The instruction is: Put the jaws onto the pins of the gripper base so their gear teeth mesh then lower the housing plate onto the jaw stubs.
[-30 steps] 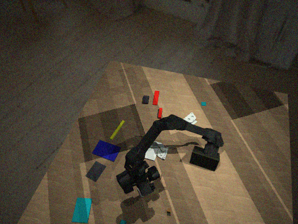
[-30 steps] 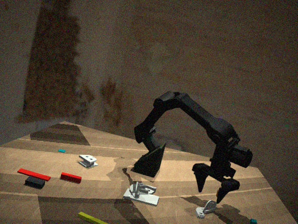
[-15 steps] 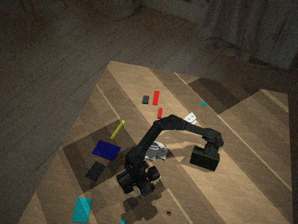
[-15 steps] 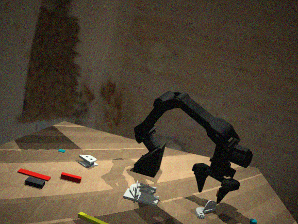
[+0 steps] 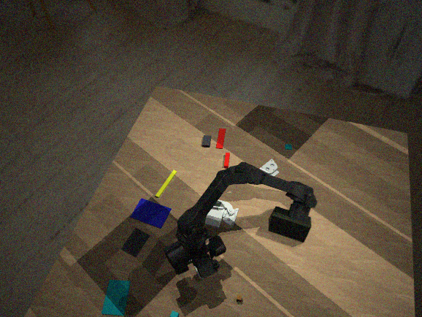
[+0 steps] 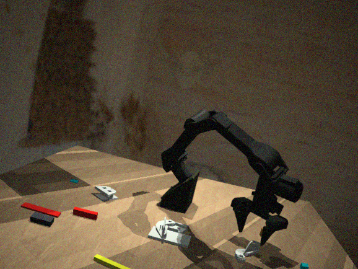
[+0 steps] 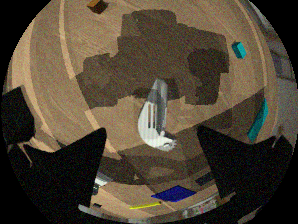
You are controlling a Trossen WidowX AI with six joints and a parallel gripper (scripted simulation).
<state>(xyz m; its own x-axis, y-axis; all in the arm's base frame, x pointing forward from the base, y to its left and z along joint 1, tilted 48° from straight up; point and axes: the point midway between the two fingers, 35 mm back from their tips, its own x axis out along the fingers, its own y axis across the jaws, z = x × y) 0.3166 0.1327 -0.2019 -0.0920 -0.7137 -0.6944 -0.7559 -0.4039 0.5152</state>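
Observation:
The white gripper base [image 5: 213, 220] [image 6: 177, 238] lies mid-table with a white jaw on it, its fin upright; whether it is seated on a pin is too small to tell. The other white jaw [image 6: 240, 253] [image 7: 145, 131] lies loose on the table, its flat blade raised. My gripper [image 6: 251, 237] [image 7: 153, 132] is open and empty, pointing down above this loose jaw, one finger on each side of it in the wrist view. The white housing plate [image 5: 270, 166] [image 6: 106, 189] lies apart beyond the base, tilted, with holes showing.
Two red bars [image 5: 220, 139] [image 5: 227, 160] and a dark block [image 5: 206, 141] lie near the far edge. A yellow bar [image 5: 166, 183], a blue plate [image 5: 151, 213], a dark tile [image 5: 136, 242] and a teal plate [image 5: 116, 297] lie left. Small teal [image 7: 239, 50] and orange [image 7: 97, 6] blocks lie near the gripper.

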